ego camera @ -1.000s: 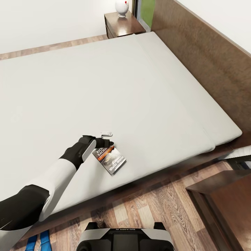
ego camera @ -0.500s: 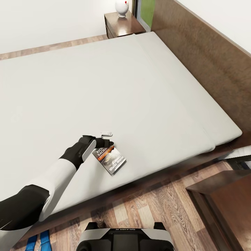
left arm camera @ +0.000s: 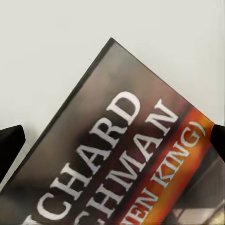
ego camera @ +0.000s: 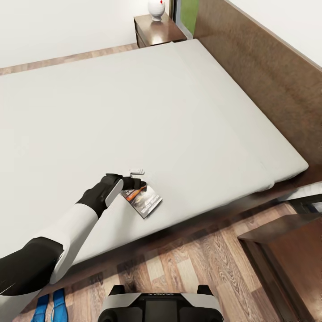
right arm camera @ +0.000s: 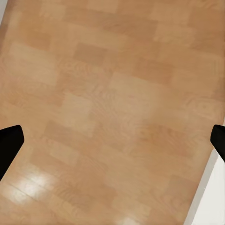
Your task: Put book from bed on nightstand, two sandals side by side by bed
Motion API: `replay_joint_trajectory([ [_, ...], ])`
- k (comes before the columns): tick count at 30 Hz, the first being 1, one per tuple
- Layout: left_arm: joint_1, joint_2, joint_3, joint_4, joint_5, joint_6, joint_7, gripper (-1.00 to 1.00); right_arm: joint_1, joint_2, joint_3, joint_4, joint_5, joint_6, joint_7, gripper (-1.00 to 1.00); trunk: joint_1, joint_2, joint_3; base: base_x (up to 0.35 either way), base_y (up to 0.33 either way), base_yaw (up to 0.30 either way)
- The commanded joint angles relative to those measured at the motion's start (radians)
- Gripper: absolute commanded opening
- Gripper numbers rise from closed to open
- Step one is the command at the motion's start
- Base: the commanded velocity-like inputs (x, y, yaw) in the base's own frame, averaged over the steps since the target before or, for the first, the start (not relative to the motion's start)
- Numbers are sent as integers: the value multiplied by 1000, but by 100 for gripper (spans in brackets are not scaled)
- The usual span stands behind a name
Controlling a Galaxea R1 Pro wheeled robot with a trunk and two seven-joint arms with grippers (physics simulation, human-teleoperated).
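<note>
book [ego camera: 144, 200] on bed [ego camera: 134, 112] near long side edge, lying flat | left end effector [ego camera: 136, 180] wide open over book corner; right end effector [right arm camera: 112, 140] wide over floor | nightstand [ego camera: 157, 30] placement pending | sandals [ego camera: 50, 306] on floor, alignment unclear

The head camera is looking steeply down from above the robot's base, taking in the bed [ego camera: 179, 112] across most of the frame, the nightstand [ego camera: 158, 30] at the top and plank floor [ego camera: 188, 264] along the bottom. The left wrist camera is pointing at very close range onto the book [left arm camera: 126, 164], which is also lying at lower centre of the head frame [ego camera: 144, 200]. The right wrist camera is facing down at bare floor [right arm camera: 112, 112].
</note>
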Motion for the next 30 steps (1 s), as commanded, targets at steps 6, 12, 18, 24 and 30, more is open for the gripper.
replay_joint_trajectory([
  [6, 0, 0, -2, 0, 6, 7, 0, 100, 0, -1, 8, -2, 1, 3, 4, 100, 0, 0, 0, -52, 0, 0],
  [12, 0, 0, -2, 0, 6, 7, 0, 100, 0, 0, 8, -2, 1, 3, 4, 100, 0, 0, 0, -15, 0, 0],
  [18, 0, 0, -2, 0, 6, 7, 0, 100, 1, 1, 8, -2, 1, 3, 5, 100, 0, 0, 0, -5, 0, 0],
  [24, 0, 0, -2, 0, 5, 4, 0, 100, 0, 1, 8, -2, 1, 3, 5, 100, 0, 0, 0, -40, 0, 0],
  [30, 0, 0, -2, 1, 5, -4, 0, 100, 0, 1, 8, -2, 1, 3, 4, 100, 0, 0, 0, -33, 0, 0],
])
